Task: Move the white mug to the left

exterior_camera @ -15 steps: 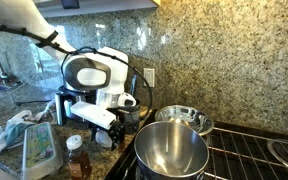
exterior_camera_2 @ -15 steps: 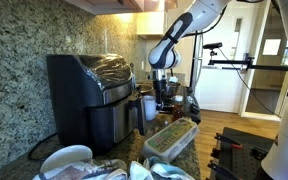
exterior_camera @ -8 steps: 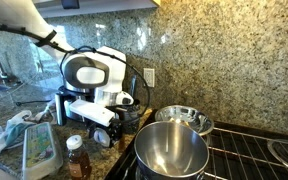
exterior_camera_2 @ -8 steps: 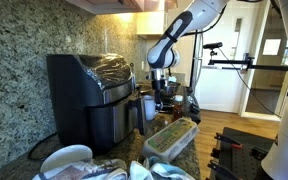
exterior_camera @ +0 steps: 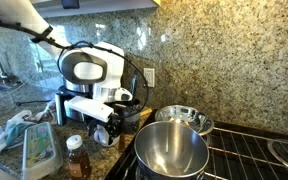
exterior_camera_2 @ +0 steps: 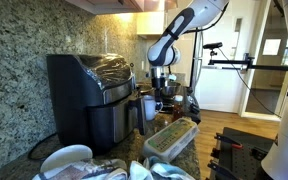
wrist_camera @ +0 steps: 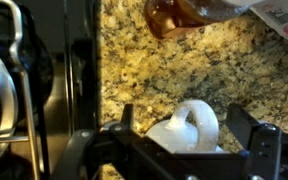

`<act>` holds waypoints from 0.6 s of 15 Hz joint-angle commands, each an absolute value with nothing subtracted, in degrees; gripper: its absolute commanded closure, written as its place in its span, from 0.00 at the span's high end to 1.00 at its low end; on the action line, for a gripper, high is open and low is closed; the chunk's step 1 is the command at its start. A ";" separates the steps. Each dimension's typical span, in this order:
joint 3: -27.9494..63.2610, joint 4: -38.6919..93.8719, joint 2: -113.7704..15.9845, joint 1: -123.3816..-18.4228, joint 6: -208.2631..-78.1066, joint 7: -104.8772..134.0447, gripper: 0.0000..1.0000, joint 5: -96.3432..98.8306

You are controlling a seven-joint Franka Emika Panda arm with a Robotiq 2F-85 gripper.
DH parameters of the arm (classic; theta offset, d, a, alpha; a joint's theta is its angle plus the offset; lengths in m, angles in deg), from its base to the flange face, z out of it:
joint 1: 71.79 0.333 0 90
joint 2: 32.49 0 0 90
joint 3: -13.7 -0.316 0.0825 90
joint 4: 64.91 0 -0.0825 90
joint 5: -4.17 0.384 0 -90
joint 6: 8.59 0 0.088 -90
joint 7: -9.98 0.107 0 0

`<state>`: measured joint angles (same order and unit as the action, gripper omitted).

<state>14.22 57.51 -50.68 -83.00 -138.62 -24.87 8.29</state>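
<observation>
Slightly raised, the arm [exterior_camera: 84, 68] holds open jaws either side of the white mug [wrist_camera: 189, 126].

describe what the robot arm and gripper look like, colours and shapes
The arm is made of smooth white rounded shells with black bands at the joints and a round grey cap on one joint. A thin black cable loops beside its wrist. The gripper is black, with two blocky fingers.
</observation>
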 commanded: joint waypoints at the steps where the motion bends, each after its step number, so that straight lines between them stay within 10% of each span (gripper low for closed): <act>1: 14.12 60.00 -47.52 -82.75 -138.40 -25.83 0.63 8.26; 9: 13.97 60.58 -47.45 -82.28 -138.45 -26.42 0.01 8.82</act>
<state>14.21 58.90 -49.43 -82.12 -138.63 -24.87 8.29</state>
